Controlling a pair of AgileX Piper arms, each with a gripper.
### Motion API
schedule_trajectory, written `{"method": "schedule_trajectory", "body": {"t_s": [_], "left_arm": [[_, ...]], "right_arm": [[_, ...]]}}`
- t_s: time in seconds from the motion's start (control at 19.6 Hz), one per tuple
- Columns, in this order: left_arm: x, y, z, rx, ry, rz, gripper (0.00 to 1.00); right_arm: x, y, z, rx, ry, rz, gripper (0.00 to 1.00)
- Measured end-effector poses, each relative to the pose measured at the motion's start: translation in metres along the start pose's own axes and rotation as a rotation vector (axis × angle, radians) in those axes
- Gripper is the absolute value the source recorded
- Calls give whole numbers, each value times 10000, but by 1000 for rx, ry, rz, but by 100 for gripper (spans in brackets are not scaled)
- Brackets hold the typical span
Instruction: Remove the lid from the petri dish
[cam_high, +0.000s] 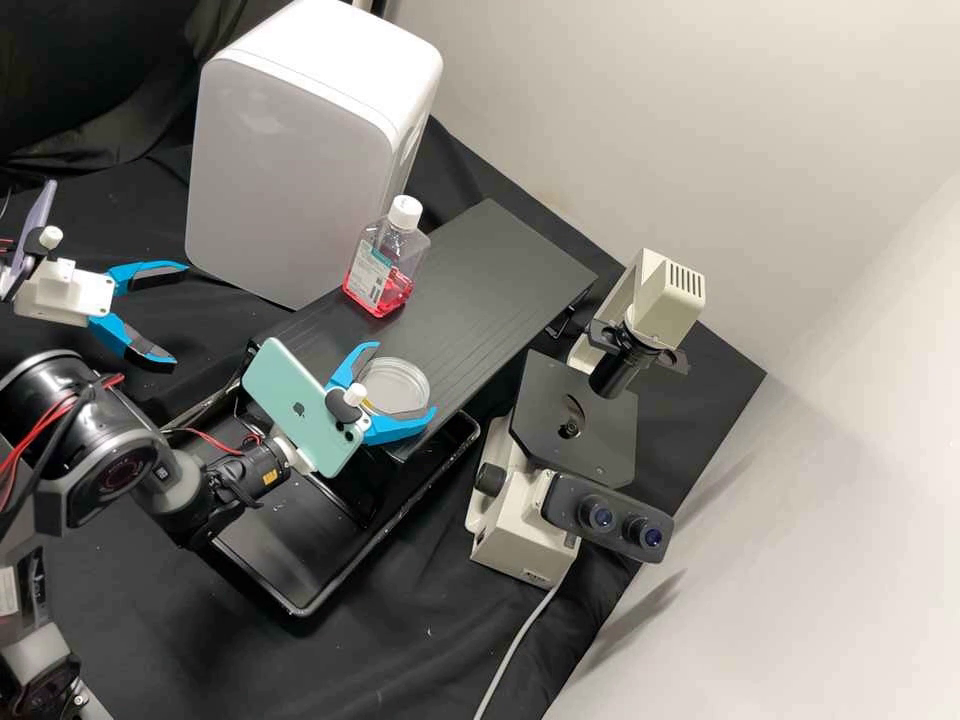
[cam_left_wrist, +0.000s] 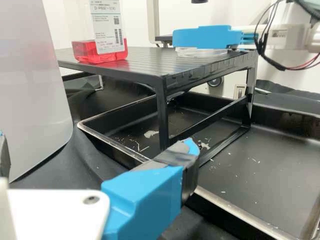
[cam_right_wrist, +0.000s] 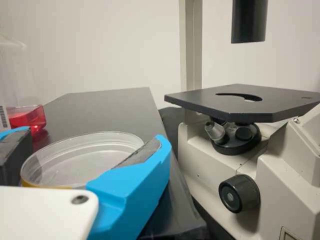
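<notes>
Clear round plastic lid (cam_right_wrist: 82, 157): light, slick, brittle; I'd pinch 2 opposite rim points. Right gripper (cam_high: 404, 380) straddles it, clench unclear.

High view: above, slanting down on bench (cam_high: 420, 620). Both wrist cameras sit low and near — all share the black rack (cam_high: 480, 290).

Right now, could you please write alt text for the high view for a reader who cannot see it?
The right gripper grips a clear petri dish on a black raised shelf. The left gripper hangs open beside a white box; a flask of red liquid stands on the shelf and a microscope next to it.
</notes>
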Motion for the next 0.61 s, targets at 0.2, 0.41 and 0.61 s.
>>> {"method": "schedule_trajectory", "body": {"t_s": [0.2,0.41,0.61], "left_arm": [[0,0,0,0,0,0,100],[0,0,0,12,0,0,100],[0,0,0,21,0,0,100]], "right_arm": [[8,-28,8,2,-6,-4,0],[8,-36,2,-4,-8,-2,100],[8,-37,1,-29,-8,-2,100]]}}
